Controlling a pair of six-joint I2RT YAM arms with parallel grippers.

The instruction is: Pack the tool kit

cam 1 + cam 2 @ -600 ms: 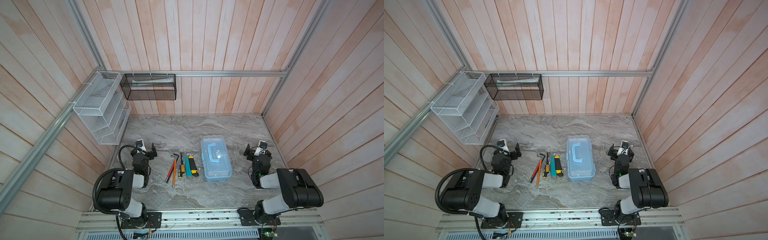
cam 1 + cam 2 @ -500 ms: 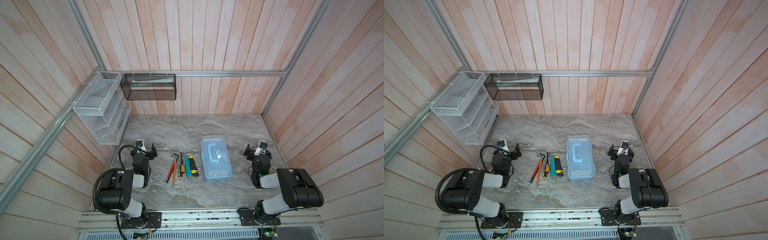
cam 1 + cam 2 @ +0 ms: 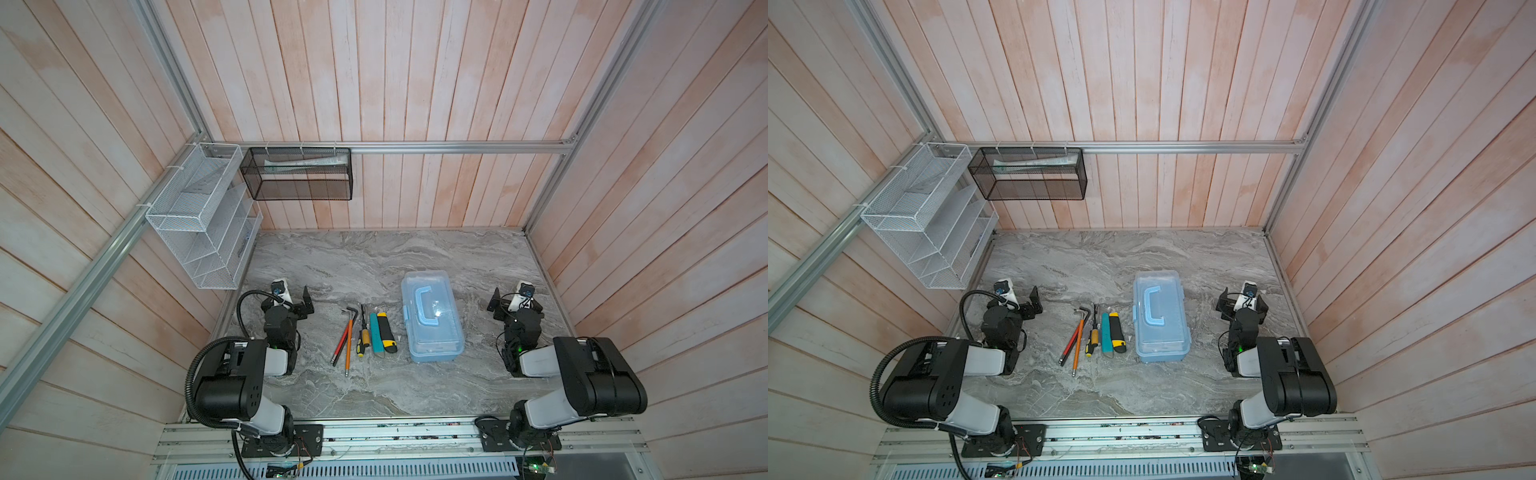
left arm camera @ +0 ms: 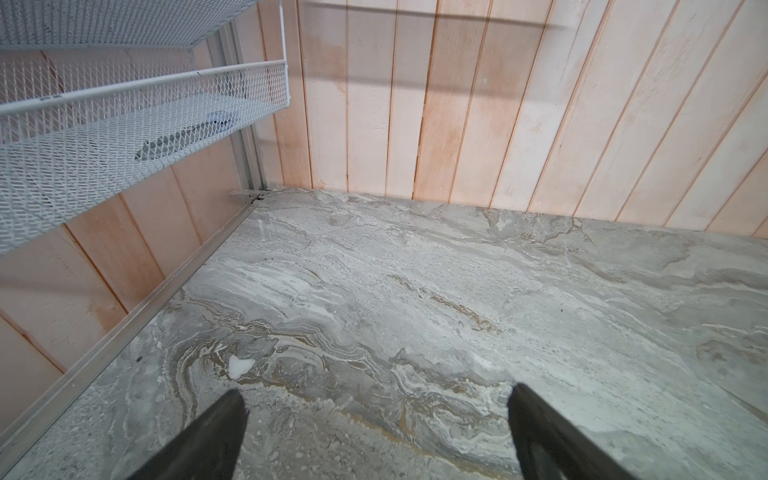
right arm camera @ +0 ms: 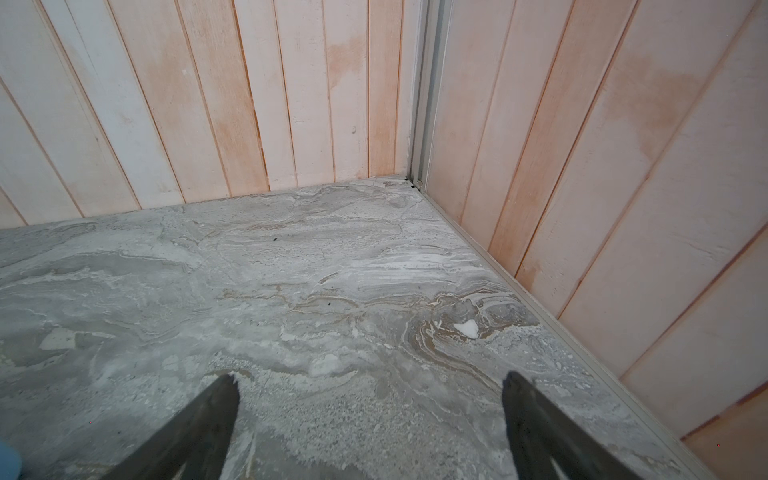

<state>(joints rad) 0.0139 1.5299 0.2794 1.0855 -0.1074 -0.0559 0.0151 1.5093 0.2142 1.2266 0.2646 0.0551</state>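
**Top views.** Found the tool kit (image 3: 432,318) flat on the desk (image 3: 374,253), right of centre in both top views, lid up and shut. Noted its long axis running from the robot side toward the back wall (image 3: 395,187), nearly square to the desk edges. Noted the latch (image 3: 406,320) side facing left, toward a row of hand tools (image 3: 365,332) laid parallel just beside it. Judged that layout deliberate: tools a short carry from the opening side. Recorded the left gripper (image 3: 293,300) and right gripper (image 3: 515,301) at opposite desk edges, well apart from kit and tools, jaws spread wide, nothing held. Judged packing not yet begun, with unlatching the lid due first.

**Left wrist view.** Saw both fingers (image 4: 216,432) far apart over bare desk, with a white wire rack (image 4: 124,104) on the wall above. No task item in sight.

**Right wrist view.** Saw fingers (image 5: 199,432) equally wide over bare desk. Marked a sliver of light blue (image 5: 7,459) at the frame edge, probably the kit. Cannot confirm.
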